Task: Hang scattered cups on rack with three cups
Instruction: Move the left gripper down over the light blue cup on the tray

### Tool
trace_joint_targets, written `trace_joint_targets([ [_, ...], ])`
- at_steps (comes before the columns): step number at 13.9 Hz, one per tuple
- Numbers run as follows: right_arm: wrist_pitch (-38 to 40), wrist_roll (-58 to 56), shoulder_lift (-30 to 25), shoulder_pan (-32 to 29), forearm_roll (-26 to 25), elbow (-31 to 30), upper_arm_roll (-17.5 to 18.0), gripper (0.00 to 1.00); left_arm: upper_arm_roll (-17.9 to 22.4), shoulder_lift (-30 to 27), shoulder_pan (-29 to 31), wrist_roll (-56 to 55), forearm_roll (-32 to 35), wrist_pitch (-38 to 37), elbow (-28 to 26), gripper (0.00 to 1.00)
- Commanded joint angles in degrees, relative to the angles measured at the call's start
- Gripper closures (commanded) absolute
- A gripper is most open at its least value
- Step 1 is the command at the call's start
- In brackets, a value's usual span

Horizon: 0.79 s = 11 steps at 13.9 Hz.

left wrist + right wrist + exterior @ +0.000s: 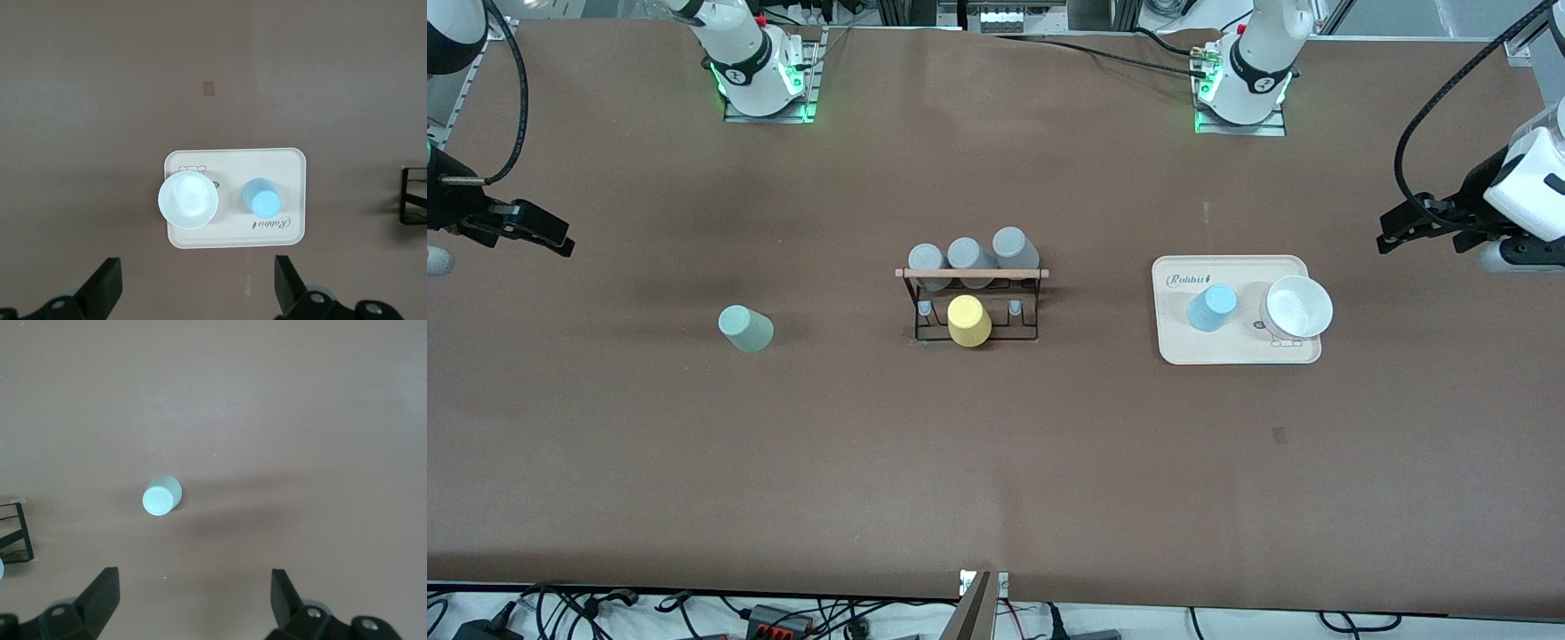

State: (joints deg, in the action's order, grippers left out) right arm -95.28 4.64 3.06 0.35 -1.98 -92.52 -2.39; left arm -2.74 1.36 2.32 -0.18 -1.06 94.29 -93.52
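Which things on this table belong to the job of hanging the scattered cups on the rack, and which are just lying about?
Belong to the job:
- sage-green cup, upside down on the bare table toward the right arm's end
- light blue cup, upside down on the tray
- rack, mid-table

Just lying about:
- beige tray
- white bowl on the tray
- yellow cup and three grey cups at the rack

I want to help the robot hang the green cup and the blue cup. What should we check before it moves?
1. Left gripper open, high over the table's end by the beige tray: ok.
2. Right gripper open, high over its own end: ok.
3. Green cup upside down, alone on the table: ok.
4. Blue cup upside down on the tray, beside the white bowl, apart: ok.
5. Rack pegs beside the yellow cup free: ok.
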Motion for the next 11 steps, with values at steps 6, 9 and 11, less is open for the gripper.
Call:
trace_joint_targets([
  [6,1.2,0.9,-0.4,0.0,0.6,0.4,0.0,0.0,-0.2,-1.4,0.3,1.9,1.7,-0.5,-1.1,0.0],
  [9,1.3,0.8,-0.4,0.0,0.5,0.0,0.0,0.0,-0.2,-0.1,0.3,2.2,1.5,-0.6,0.0,0.0],
  [11,1.7,0.8,-0.3,-0.1,0.5,-0.2,0.0,0.0,-0.2,2.9,-0.1,2.6,1.2,-0.6,0.6,0.0],
])
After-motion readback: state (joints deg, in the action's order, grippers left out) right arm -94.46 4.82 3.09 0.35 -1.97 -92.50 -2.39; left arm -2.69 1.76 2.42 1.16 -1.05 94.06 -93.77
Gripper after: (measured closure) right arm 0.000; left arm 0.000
